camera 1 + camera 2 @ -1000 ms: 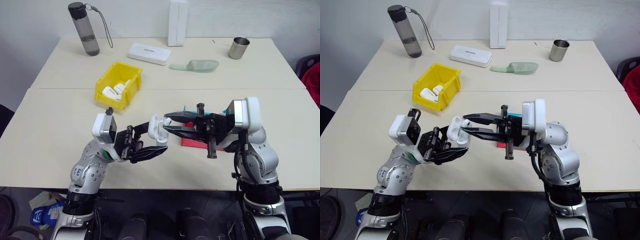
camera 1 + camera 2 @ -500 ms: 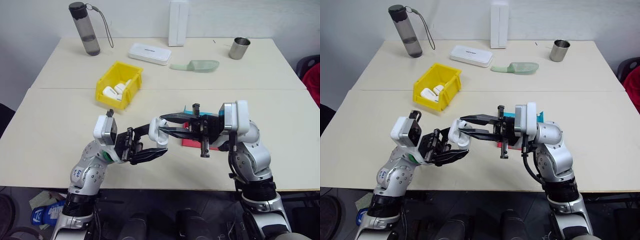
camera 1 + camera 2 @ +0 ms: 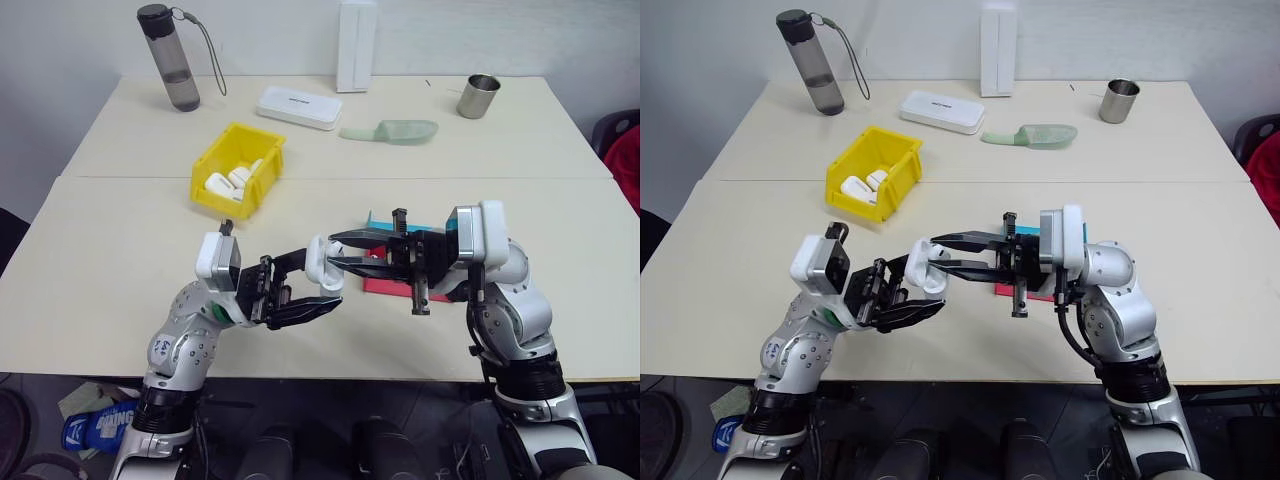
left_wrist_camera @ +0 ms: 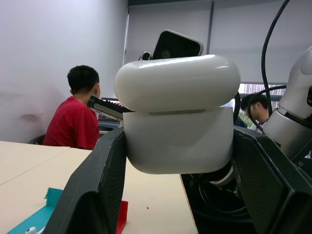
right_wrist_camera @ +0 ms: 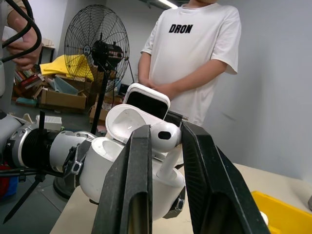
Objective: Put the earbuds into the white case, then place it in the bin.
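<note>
L end effector [image 3: 312,287] was clamped on the white case [image 3: 318,262], held up over the bench [image 3: 100,250] w/ lid flipped open toward the R side. R end effector [image 3: 936,255] was pinching an earbud [image 5: 164,137], tips right at the case mouth. Key relation: earbud sat just above the open cavity, stem pointing down into it, so R arm was the nearer one for the insert; probably only a short push left. Bin [image 3: 238,171] stood well back-left on the bench, w/ white items inside.
</note>
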You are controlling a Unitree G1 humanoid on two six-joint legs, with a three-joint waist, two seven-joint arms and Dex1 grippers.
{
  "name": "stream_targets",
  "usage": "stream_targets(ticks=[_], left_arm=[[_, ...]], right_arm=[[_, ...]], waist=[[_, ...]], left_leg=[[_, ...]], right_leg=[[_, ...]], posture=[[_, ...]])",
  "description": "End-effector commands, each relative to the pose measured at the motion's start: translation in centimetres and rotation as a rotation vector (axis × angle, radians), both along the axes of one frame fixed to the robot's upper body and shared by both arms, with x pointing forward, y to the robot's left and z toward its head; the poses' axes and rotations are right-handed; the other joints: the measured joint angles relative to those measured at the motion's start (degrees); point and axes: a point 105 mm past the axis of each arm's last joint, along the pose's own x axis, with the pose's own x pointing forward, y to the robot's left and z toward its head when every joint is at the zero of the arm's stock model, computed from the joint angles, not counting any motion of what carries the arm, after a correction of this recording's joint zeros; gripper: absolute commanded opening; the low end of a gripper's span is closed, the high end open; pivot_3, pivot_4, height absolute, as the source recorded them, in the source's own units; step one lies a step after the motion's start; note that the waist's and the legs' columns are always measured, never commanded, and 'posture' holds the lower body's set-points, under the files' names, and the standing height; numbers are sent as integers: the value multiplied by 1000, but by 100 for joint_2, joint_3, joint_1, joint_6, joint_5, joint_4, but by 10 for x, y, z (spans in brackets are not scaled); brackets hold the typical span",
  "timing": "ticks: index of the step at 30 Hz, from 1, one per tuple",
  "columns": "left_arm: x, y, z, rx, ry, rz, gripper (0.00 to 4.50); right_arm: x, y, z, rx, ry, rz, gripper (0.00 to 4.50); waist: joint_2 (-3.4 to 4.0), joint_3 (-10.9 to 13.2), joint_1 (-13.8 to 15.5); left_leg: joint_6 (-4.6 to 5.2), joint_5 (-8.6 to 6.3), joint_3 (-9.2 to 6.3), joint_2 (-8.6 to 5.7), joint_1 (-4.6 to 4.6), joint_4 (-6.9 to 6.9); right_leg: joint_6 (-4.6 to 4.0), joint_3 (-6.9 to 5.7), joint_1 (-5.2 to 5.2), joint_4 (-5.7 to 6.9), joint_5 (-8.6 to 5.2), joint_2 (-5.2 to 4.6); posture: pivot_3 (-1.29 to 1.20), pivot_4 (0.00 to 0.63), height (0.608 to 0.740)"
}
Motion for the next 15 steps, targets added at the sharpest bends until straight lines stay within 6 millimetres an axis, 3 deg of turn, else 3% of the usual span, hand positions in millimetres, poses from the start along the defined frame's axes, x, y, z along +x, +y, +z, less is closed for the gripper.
stream_targets(ticks=[1, 11, 15], left_arm=[[-8, -2, 22, -52, -117, -15, 2761], [-6, -2, 22, -49, -140, -14, 2761], [-5, -2, 22, -48, -147, -12, 2761]], right_arm=[[0, 1, -9, -47, 36, 16, 438], [-1, -2, -9, -78, 59, 47, 438], [-1, -4, -1, -62, 43, 51, 1764]], waist=[[0, 0, 1], [0, 0, 2], [0, 0, 4]], left_leg=[[0, 0, 0, 0, 0, 0], [0, 0, 0, 0, 0, 0], [0, 0, 0, 0, -1, 0]], right_leg=[[0, 0, 0, 0, 0, 0], [0, -1, 0, -1, 0, 0], [0, -1, 1, -1, 0, 0]], posture=[[0, 150, 740], [0, 150, 740], [0, 150, 740]])
